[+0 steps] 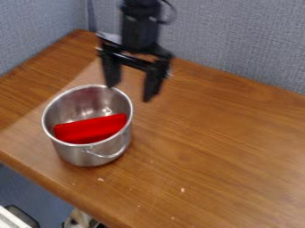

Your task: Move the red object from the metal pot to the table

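Note:
The red object [91,128] lies inside the metal pot [86,125], which stands on the table [226,151] toward its front left. My gripper [131,79] hangs above the pot's far right rim, pointing straight down. Its two dark fingers are spread wide, open, with nothing between them. It stays apart from the pot and the red object.
A grey-blue fabric wall [251,36] runs behind the table. The table's front edge cuts diagonally across the lower left, and bare wood stretches to the right of the pot.

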`<state>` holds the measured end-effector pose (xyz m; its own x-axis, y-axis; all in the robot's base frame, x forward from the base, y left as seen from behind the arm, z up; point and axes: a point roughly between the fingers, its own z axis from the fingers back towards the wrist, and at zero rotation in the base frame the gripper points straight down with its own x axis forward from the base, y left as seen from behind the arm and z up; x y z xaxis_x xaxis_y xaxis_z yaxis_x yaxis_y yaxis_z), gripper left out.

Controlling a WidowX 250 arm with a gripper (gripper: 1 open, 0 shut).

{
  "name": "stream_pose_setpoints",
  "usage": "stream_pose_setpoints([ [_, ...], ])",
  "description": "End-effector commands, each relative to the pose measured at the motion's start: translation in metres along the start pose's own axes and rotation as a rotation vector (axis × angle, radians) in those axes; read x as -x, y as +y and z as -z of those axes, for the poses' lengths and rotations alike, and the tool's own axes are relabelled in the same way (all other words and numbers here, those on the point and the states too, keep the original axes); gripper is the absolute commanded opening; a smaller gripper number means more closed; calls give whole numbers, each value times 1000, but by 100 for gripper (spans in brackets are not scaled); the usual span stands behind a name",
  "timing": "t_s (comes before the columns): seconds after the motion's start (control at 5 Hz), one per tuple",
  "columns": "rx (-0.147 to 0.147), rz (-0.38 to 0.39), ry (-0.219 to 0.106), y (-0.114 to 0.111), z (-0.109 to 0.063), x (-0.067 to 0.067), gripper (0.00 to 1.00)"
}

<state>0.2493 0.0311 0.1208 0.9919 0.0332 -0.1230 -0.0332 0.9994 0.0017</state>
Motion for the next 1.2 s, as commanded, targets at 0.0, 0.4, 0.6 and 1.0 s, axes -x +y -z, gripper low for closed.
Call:
stream_pose_setpoints([
  [0.0,-9,25,-64,22,-13,19,100],
  [0.4,-9,58,-94,41,1,37,100],
  [0.6,-7,86,-99,42,13,36,100],
  [1.0,-4,99,-83,40,36,30,100],
])
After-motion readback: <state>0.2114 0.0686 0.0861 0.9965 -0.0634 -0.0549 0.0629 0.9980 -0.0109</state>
